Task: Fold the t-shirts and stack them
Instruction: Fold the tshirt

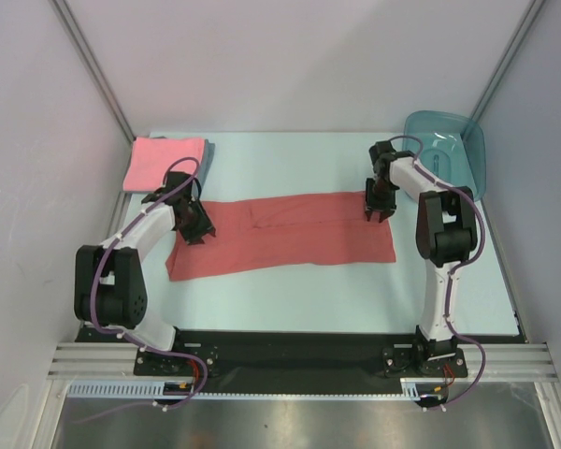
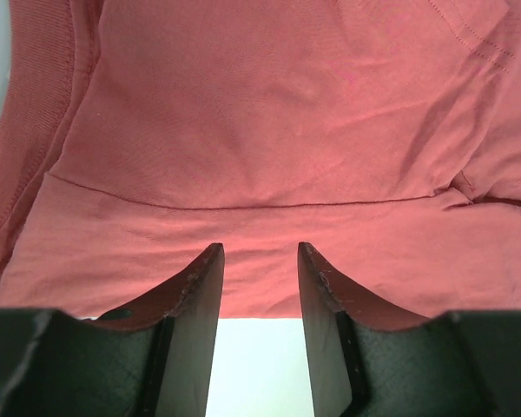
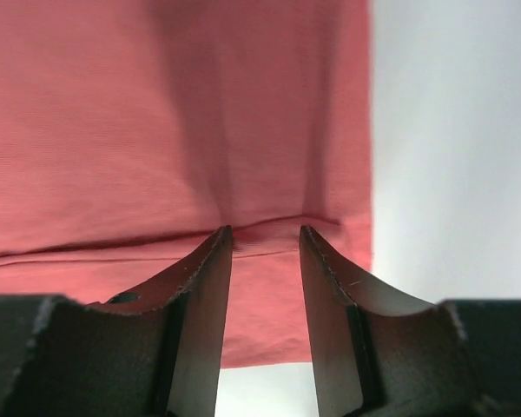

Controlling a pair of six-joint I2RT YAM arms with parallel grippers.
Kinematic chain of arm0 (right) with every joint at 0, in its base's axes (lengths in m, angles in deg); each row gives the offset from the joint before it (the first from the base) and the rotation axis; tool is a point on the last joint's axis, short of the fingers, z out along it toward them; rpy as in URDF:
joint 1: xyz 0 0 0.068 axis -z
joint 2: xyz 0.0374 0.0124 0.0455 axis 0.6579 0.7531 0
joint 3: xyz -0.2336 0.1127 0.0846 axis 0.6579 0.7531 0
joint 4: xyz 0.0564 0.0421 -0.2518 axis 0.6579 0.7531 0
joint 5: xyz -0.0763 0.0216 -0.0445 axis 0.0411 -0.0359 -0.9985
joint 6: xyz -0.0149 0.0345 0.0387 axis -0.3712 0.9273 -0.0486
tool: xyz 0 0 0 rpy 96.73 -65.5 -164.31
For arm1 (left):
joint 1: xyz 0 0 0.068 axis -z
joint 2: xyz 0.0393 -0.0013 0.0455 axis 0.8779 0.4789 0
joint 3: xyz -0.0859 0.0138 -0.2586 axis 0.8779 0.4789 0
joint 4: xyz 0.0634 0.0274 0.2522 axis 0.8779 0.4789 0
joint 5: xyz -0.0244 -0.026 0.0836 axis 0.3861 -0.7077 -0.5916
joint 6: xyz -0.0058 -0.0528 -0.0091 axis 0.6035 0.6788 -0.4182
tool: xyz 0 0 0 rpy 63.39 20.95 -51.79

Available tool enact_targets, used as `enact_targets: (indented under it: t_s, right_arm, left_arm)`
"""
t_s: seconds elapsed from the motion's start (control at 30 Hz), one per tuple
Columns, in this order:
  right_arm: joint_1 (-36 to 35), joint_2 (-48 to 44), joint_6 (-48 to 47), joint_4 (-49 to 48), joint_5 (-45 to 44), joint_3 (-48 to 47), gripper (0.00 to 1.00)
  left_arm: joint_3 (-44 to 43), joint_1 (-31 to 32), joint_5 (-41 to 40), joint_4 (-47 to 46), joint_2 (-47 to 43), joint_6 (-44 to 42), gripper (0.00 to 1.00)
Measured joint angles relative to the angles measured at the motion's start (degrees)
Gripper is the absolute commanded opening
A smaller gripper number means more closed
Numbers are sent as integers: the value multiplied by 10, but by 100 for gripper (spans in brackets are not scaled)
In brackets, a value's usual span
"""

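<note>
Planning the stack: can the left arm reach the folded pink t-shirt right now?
Probably yes. The left gripper sits over the left end of the brick-red t-shirt, and the pink t-shirt lies just beyond it, nothing between.

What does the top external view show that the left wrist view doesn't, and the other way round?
Only the top external view: the folded pink t-shirt at back left, the teal tub at back right, and the right hand at the right end of the brick-red t-shirt.
Only the left wrist view: the fingers apart at that shirt's near edge, its seam and ribbed edging close up.
Both: the table, the brick-red t-shirt and the left hand.
</note>
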Motion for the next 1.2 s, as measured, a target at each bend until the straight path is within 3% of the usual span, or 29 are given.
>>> enact_targets:
  t_s: [0.33,0.57,0.67,0.77,0.9,1.2]
  right_arm:
    - [27,-22,-5,-12,-5,42,51]
    - [32,-23,-7,-16,-6,42,47]
    - [33,-23,-7,-17,-6,42,40]
    - [33,-23,-7,-19,1,42,27]
    - [33,-23,-6,-22,6,42,1]
    - [33,-35,19,-12,-9,41,0]
  left_arm:
    - [7,-2,0,0,0,-6,45]
    - [7,-4,1,4,0,-14,46]
    - [7,-4,1,5,-1,-15,45]
    - [7,-6,1,7,-2,-17,45]
    - [9,-8,0,8,-3,-20,45]
    - [23,-24,0,8,-11,-20,45]
